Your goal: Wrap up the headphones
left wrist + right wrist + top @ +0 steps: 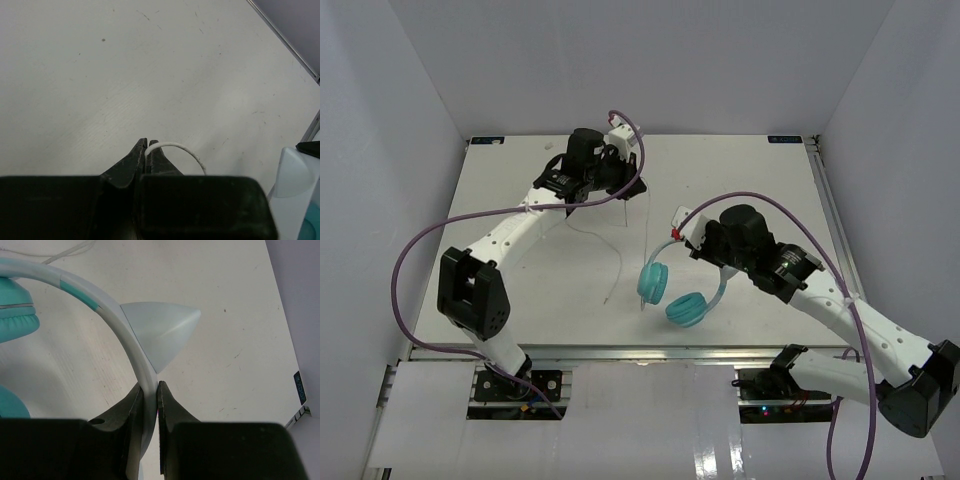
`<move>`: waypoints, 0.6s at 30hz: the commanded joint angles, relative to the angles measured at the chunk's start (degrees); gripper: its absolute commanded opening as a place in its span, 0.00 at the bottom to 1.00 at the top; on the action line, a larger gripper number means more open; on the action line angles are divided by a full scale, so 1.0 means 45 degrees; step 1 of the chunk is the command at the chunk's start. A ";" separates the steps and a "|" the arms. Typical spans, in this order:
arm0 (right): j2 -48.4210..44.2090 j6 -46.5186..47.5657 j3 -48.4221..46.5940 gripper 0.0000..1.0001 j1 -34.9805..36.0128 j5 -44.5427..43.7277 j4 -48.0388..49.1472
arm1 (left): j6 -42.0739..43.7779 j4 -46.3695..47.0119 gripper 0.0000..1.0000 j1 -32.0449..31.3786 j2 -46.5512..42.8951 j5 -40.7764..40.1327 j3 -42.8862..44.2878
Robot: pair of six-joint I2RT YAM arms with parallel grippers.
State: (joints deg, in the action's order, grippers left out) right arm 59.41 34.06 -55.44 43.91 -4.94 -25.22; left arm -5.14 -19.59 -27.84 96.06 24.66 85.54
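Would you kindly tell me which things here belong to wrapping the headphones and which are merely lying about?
Part of the job:
- the headphones, gripped at the headband by the right pincer
- their cord, pinched in the left pincer

Just there:
- the purple cables on the arms
- the table

Scuffed white table (740,170), pale enclosure walls (620,60) around it, aluminium rail (650,352) along its near edge

Headphones (680,296): 1 set, with 2 earcups (653,283), 1 headband (129,349), 1 cord (175,145). Arms (510,235): 2. Grippers (146,142): 2. Purple cables (420,240): 2. Table (770,170): 1.
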 commanded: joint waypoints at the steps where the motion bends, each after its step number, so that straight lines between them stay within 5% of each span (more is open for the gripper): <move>1: 0.0187 -0.0954 -0.0365 0.08 0.0183 -0.2226 0.1890 | -0.0274 -0.0747 0.00 -0.0078 -0.0474 -0.0336 0.0865; 18: 0.1835 -0.2716 -0.0281 0.08 -0.0442 -0.4905 0.3472 | -0.0664 -0.4006 0.00 -0.0063 -0.0284 0.0280 0.5256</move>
State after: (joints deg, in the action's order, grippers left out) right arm 66.72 25.83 -55.37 42.27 -21.95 -17.82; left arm -6.85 -32.87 -28.03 96.01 22.87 104.03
